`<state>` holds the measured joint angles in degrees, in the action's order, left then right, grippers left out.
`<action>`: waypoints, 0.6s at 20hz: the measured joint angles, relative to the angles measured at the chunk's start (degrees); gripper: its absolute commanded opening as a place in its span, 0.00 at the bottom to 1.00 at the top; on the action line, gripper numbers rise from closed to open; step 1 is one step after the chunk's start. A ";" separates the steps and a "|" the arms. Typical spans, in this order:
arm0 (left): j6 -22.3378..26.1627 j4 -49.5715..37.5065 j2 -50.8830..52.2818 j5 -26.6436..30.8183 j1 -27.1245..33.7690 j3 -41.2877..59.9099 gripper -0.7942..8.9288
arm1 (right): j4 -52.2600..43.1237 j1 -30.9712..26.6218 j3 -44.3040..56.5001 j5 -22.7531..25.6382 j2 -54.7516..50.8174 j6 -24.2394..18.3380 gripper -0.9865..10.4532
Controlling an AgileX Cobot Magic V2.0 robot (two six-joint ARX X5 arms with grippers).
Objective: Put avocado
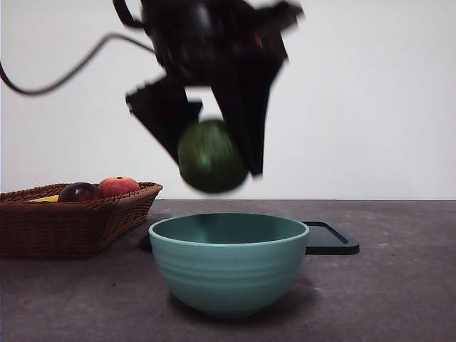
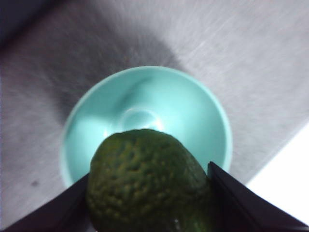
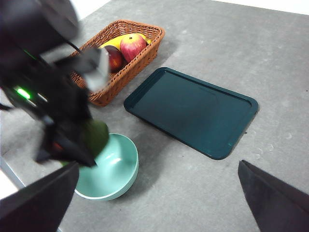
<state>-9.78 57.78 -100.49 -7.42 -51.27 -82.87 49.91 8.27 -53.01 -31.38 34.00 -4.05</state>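
My left gripper [image 1: 214,153] is shut on the dark-green avocado [image 1: 211,165] and holds it in the air right above the teal bowl [image 1: 229,262]. In the left wrist view the avocado [image 2: 147,186] sits between the two black jaws with the empty bowl [image 2: 149,116] below it. The right wrist view shows the left arm with the avocado [image 3: 94,136] over the bowl [image 3: 110,169]. My right gripper [image 3: 157,200] is open and empty, high above the table.
A wicker basket [image 1: 75,217] at the left holds a dark maroon fruit [image 1: 80,192], a red-orange fruit [image 1: 119,186] and something yellow. A dark flat tray [image 3: 190,110] lies behind the bowl, next to the basket [image 3: 120,63].
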 measured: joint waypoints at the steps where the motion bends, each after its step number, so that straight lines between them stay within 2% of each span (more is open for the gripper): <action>1: 0.02 -0.33 -1.46 0.02 -0.15 0.00 0.26 | 0.00 0.00 0.00 0.00 0.00 0.00 0.58; 6: 0.02 -2.12 -6.93 0.02 -0.22 0.00 0.26 | 0.00 0.00 0.00 -0.02 0.00 0.00 0.58; 12: 0.04 -3.63 -8.24 0.02 -0.24 0.00 0.26 | 0.00 0.00 0.00 0.00 0.00 0.00 0.58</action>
<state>-9.74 54.15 -108.73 -7.40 -51.51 -82.87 49.91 8.27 -53.01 -31.38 34.00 -4.05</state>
